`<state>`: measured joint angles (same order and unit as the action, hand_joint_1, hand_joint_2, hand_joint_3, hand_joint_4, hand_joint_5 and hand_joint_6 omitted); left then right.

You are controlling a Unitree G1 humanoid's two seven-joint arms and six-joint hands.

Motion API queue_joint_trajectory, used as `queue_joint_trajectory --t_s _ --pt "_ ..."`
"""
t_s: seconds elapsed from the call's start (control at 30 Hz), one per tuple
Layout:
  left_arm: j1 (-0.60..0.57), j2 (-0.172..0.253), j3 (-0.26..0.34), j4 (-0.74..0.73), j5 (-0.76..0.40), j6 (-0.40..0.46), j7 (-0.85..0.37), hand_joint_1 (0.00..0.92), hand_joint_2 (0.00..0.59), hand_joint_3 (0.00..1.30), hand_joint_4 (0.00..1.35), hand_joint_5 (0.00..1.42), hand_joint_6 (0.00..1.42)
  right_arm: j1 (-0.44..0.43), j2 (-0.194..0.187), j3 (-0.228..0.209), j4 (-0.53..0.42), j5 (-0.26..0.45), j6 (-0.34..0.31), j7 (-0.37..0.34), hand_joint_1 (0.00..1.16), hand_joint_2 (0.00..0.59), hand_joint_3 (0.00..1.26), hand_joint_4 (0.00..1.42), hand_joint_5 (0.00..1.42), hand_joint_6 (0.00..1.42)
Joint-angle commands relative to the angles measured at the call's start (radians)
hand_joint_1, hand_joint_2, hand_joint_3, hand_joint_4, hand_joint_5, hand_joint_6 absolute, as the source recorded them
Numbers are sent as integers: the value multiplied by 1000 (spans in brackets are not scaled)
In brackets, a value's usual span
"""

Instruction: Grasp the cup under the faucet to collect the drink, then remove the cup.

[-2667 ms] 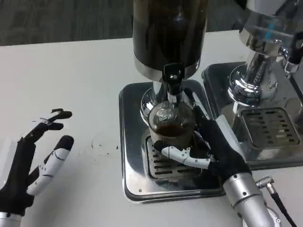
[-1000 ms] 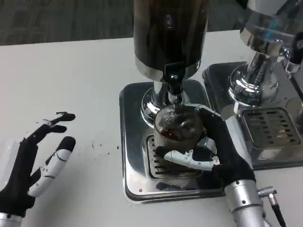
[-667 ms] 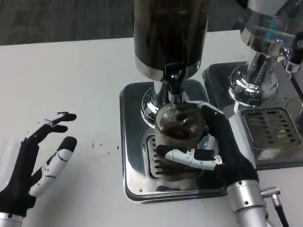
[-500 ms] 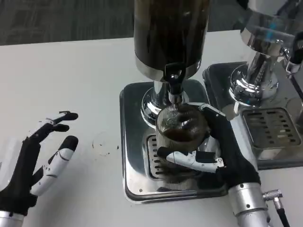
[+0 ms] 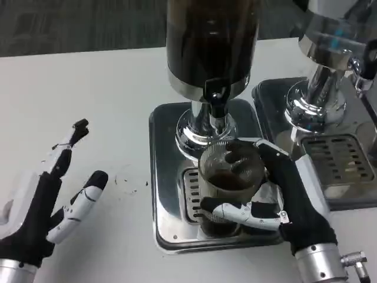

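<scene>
Cup (image 5: pixel 228 177) in your right hand (image 5: pixel 283 197), fingers wrapped around its ribbed wall; it holds dark drink and sits over the drip grate (image 5: pixel 191 194) of the steel tray (image 5: pixel 165 171), just in front of the faucet (image 5: pixel 215 109). Your left hand (image 5: pixel 50 203) hovers over the white table (image 5: pixel 88 94) well apart from the tray, holding nothing, fingers spread wide.

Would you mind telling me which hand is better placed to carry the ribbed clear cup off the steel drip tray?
The right hand. It already grips the ribbed clear cup of dark drink over the steel drip tray. The left hand hovers open over the white table, far to the cup's side.
</scene>
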<state>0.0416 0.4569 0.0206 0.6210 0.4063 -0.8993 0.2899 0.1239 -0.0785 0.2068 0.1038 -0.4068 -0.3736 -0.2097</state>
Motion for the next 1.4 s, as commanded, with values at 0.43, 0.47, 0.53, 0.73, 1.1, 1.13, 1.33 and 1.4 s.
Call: queue_joint_trajectory --t_s 0.43,0.47,0.53,0.73,1.1,1.13,1.33,1.4 --pt "91 104 -38 -269 184 138 -45 0 217 0 0 0 0 98 -39 -17 -271 69 34 132 1053 106 637 697 749 974" --pt "111 113 -36 -308 204 145 -44 0 216 0 0 0 0 104 -42 -19 -284 75 37 141 1052 106 638 697 749 974" --pt "143 122 -34 -370 231 165 -46 0 213 0 0 0 0 113 -50 -18 -317 84 44 163 1043 104 638 697 750 987" --pt "256 149 -15 -512 277 205 -49 0 184 0 0 0 0 150 -70 -21 -386 129 55 233 1034 103 641 707 751 992" --pt "423 126 4 -672 289 345 -106 0 174 0 0 0 0 172 -115 -32 -483 173 99 335 1024 107 646 707 759 995" --pt "431 121 2 -681 290 357 -111 0 173 0 0 0 0 173 -118 -32 -491 169 101 337 1023 107 646 707 759 996" --pt "454 96 -14 -723 297 405 -120 0 168 0 0 0 0 182 -122 -25 -517 160 116 345 1017 109 646 707 760 996" --pt "461 91 -14 -735 302 412 -115 0 167 0 0 0 0 186 -122 -26 -520 163 120 348 1016 109 646 707 760 996"
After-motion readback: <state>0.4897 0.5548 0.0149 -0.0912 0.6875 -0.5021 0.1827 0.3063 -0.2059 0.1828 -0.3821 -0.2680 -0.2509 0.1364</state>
